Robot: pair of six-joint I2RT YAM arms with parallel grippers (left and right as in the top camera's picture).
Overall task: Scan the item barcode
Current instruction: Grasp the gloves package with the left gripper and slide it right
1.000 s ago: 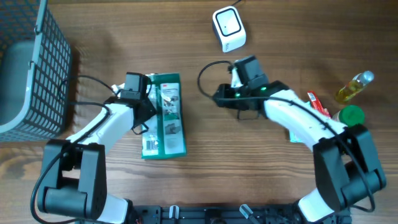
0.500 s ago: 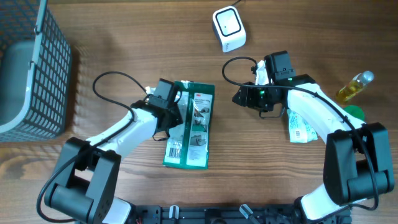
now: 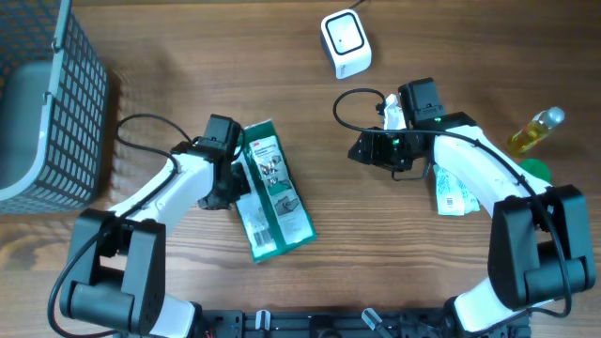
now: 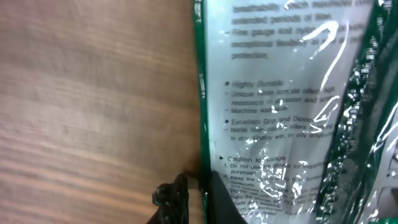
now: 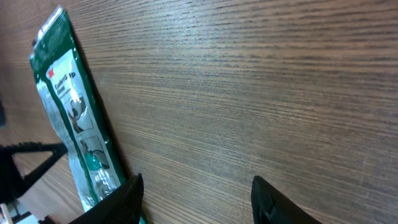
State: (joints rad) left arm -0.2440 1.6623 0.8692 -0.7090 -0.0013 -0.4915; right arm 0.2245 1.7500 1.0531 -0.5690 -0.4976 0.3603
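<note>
Grip came first in our reading. Our left gripper point(image 3: 231, 176) was clamped shut on the long edge of the green packet point(image 3: 272, 192), and the left wrist view showed dark fingertips pinching the sealed border beside the printed text. The packet lay diagonally across the middle of the bench point(image 3: 188, 56), its glossy face up. We could not tell whether its far end rested on the wood or was lifted clear.

Our right gripper point(image 3: 361, 150) stood open and empty over bare wood to the packet's right, near it but not touching.

Further out, the white scanner point(image 3: 345, 42) sat at the far edge of the bench, well apart from the packet, which was not under its window. A wire basket point(image 3: 47, 103) stood at the far left, and a small oil bottle point(image 3: 535, 131) at the far right.

We judged the task partly done: the item was secured, but nothing showed it presented to the scanner. We could make out a barcode on the upper face. In our view, what remained was carrying the packet to the scanner and turning the code toward it, perhaps with the free gripper's help.
</note>
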